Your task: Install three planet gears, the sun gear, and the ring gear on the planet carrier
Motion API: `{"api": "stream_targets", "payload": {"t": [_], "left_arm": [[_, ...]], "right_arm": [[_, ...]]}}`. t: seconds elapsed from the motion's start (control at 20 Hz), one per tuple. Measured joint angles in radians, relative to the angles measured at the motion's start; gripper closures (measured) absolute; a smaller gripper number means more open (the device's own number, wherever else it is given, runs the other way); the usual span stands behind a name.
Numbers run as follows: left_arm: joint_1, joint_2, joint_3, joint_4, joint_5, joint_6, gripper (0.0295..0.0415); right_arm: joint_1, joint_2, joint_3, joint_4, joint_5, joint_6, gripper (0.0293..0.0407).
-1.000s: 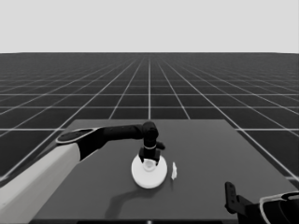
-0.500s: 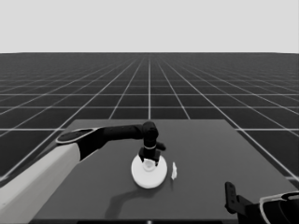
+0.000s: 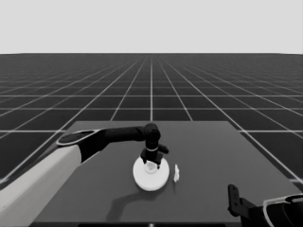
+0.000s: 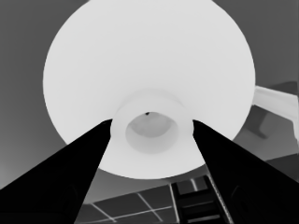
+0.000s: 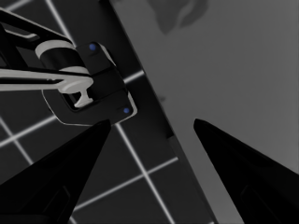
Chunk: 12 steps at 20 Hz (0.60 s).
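The larger round part (image 3: 150, 177), the ring gear, lies flat at the table's middle and shows close up in the left wrist view (image 4: 149, 70). My left gripper (image 3: 151, 162) stands over its centre. Both fingers (image 4: 70, 177) press against the sides of the raised hub (image 4: 152, 128), so the gripper is shut on it. The planet gears, the sun gear and the planet carrier are hidden. My right gripper (image 5: 152, 122) waits open at the table's near right corner with nothing between its fingers.
A thin white piece (image 3: 176, 172) lies just right of the larger round part and shows at the edge of the left wrist view (image 4: 278, 105). Dark machinery with blue lights (image 5: 88, 88) hangs past the table's edge.
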Motion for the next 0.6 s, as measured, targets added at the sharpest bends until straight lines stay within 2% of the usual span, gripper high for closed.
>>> {"api": "stream_targets", "payload": {"t": [0.6], "left_arm": [[0.0, 0.0, 0.0, 0.0, 0.0, 0.105, 0.0363]], "right_arm": [[0.0, 0.0, 0.0, 0.0, 0.0, 0.0, 0.0315]]}}
